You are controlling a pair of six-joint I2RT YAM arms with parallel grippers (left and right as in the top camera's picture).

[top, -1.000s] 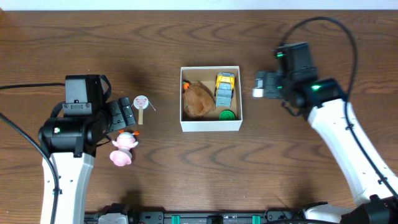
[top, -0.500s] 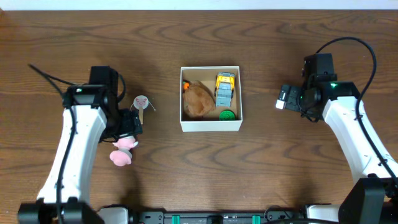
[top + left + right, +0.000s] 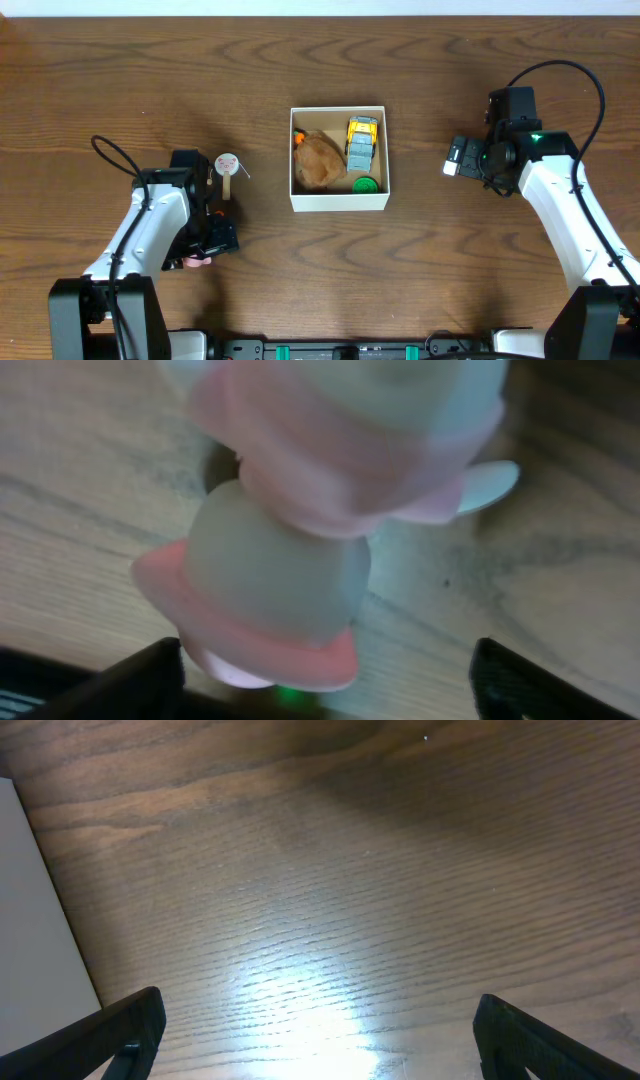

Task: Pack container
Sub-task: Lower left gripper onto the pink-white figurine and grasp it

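My left gripper (image 3: pixel 325 665) hangs low over the pink-and-white plastic figurine (image 3: pixel 300 560). Its fingers are spread either side of the toy and not yet closed; I judge this the next piece to pack. The square white cardboard container (image 3: pixel 338 203) sits mid-table, well apart from that toy. It already holds a brown plush lump (image 3: pixel 318 160), a yellow toy truck (image 3: pixel 362 140) and a green disc (image 3: pixel 366 184). A round white lollipop-shaped toy (image 3: pixel 228 163) lies near my left arm. My right gripper (image 3: pixel 458 158) hovers beside the container, fingers apart and empty, leaving the box mouth free.
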